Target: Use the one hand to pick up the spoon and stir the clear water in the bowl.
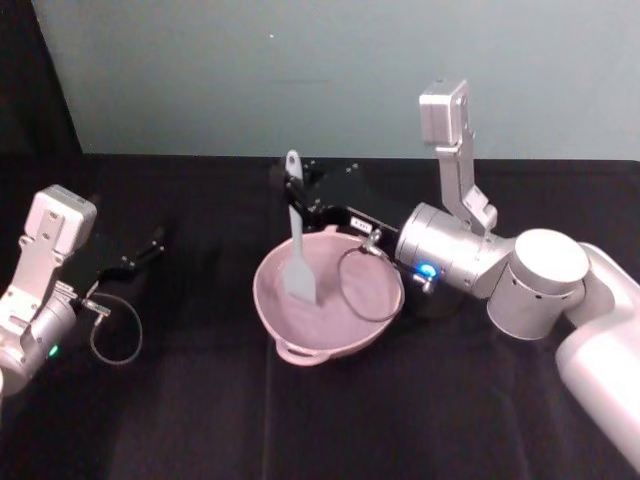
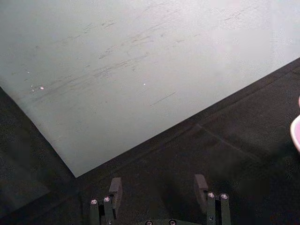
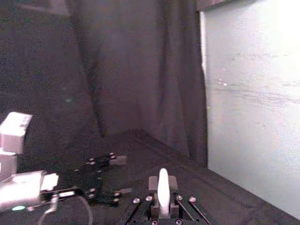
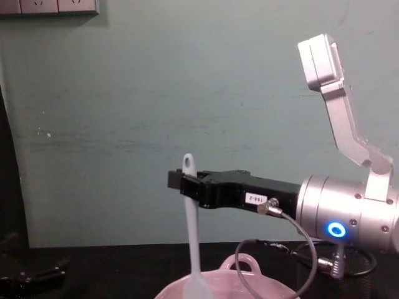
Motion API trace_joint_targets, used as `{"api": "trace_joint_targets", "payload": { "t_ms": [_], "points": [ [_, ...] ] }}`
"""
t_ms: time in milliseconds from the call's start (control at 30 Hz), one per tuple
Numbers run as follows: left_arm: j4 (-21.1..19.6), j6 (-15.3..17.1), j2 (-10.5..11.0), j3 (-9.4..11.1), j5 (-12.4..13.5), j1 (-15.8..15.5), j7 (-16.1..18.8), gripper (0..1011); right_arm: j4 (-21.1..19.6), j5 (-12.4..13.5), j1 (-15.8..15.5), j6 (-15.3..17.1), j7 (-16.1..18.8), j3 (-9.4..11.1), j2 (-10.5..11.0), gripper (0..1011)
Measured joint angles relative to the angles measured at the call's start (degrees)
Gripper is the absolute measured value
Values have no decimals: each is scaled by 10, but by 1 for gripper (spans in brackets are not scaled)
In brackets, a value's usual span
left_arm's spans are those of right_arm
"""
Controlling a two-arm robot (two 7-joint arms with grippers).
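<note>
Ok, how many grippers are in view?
2. The right gripper, above the pink bowl, is shut on the white spoon; the left gripper hangs open, far to the left.

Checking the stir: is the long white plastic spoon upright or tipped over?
Upright: spoon stands head-down in the pink glossy bowl, right gripper pinching its handle.

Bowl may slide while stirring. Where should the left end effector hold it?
Probably the loop handle on the bowl, at its near rim, coming from the near left: it sticks out, and the spoon and right end effector crowd the far side. The left end effector is open at the left.
</note>
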Motion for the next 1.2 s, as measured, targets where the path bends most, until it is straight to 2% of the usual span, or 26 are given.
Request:
{"api": "trace_joint_targets", "payload": {
  "t_ms": [133,333,533,800,867,967,1200],
  "points": [
    [0,0,0,0,0,0,0,1011,27,-2,13,-10,-1,12,-8,114],
    [0,0,0,0,0,0,0,1011,31,-3,13,-12,-6,28,-4,114],
    [0,0,0,0,0,0,0,1011,9,-2,-5,-4,-13,44,16,114],
    [0,0,0,0,0,0,0,1011,-49,3,-46,14,-25,61,47,114],
    [0,0,0,0,0,0,0,1011,-71,6,-62,21,-28,62,54,114],
    [0,0,0,0,0,0,0,1011,-85,7,-71,24,-29,60,57,114],
    [0,0,0,0,0,0,0,1011,-101,9,-79,26,-23,44,50,114]
  ]
}}
